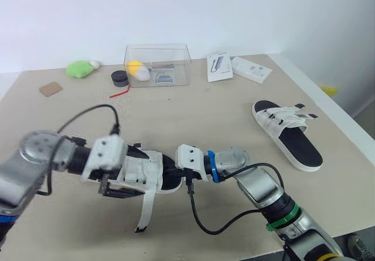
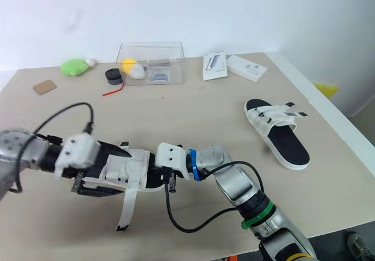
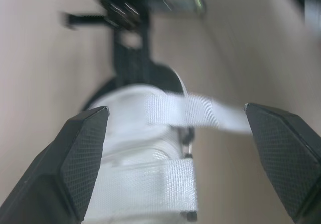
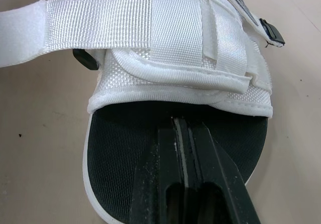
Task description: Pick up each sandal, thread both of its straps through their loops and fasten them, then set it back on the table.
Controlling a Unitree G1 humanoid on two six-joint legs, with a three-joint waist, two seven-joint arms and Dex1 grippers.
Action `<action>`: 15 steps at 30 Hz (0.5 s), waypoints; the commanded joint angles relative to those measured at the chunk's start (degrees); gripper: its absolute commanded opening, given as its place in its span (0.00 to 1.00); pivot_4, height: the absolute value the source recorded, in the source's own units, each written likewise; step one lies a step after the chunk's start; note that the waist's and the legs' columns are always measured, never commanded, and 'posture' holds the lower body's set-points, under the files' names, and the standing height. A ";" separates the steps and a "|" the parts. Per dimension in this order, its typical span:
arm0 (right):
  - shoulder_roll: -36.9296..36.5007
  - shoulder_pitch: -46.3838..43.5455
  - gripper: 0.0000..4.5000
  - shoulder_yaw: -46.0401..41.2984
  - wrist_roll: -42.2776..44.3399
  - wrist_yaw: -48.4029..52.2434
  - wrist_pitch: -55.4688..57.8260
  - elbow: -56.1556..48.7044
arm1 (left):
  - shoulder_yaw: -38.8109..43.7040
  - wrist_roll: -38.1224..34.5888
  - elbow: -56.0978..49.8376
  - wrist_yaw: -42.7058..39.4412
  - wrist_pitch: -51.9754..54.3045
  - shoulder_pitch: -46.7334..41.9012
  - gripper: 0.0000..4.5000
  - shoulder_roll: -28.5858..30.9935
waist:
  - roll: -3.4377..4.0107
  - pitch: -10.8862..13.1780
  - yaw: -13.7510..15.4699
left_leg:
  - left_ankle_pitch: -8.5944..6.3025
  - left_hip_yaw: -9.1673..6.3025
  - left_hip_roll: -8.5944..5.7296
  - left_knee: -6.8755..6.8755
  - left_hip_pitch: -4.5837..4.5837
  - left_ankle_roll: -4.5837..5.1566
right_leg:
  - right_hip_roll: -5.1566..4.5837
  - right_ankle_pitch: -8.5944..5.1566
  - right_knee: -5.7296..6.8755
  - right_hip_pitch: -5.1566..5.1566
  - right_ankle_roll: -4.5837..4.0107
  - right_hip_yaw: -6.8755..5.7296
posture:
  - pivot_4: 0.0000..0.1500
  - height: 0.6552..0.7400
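A white-strapped sandal with a black footbed point(image 1: 149, 172) lies near the table's front, between my two grippers. My left gripper point(image 1: 130, 172) is open, its fingers point(image 3: 75, 158) spread on either side of the sandal's white upper point(image 3: 150, 184). One loose strap point(image 1: 145, 209) trails toward the front edge. My right gripper point(image 4: 183, 128) is shut, its fingers lying together on the black footbed point(image 4: 120, 148) at the toe end. The second sandal point(image 1: 288, 134) rests flat at the right, its straps point(image 1: 293, 116) across the top.
At the back stand a clear plastic box point(image 1: 157, 65) with small items inside, a green object point(image 1: 79, 68), a black round item point(image 1: 120, 78) and two white packages point(image 1: 220, 67) point(image 1: 251, 69). A brown card point(image 1: 51, 89) lies back left. The table's right edge point(image 1: 331, 109) is near the second sandal.
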 commanded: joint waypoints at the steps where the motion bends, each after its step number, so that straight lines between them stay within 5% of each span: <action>1: -1.31 2.13 0.00 1.99 -1.25 0.52 3.05 1.73 | 9.63 -14.11 -1.58 2.83 15.02 2.38 1.00 3.25 | 0.00 0.00 -0.04 | -0.03 0.00 0.00 0.00 0.00 -0.01 | 0.00 -0.01 0.00 -0.01 0.02 0.00 | 1.00 1.00; 4: -1.44 2.27 0.00 2.02 -1.07 0.86 3.47 1.32 | 14.58 -20.74 -2.73 2.13 23.17 7.43 1.00 6.75 | 0.02 0.01 0.00 | -0.09 -0.02 0.01 -0.03 0.00 -0.02 | -0.01 -0.12 0.00 -0.02 0.05 -0.02 | 1.00 1.00; 8: -1.73 2.37 0.00 1.90 -0.76 1.19 3.81 0.88 | 15.85 -20.03 -8.01 1.52 25.79 15.94 1.00 10.29 | 0.04 0.02 0.03 | -0.18 -0.02 0.01 -0.03 0.00 -0.17 | -0.06 -0.35 0.00 -0.03 -0.17 -0.03 | 1.00 1.00; 15: -2.02 2.84 0.00 1.94 0.27 1.76 5.61 -0.62 | 9.39 -18.07 -14.22 11.17 26.47 20.89 1.00 5.50 | 0.09 0.02 0.07 | -0.22 -0.03 -0.06 -0.01 0.01 -0.26 | -0.14 -0.39 0.00 -0.01 -0.17 0.01 | 1.00 1.00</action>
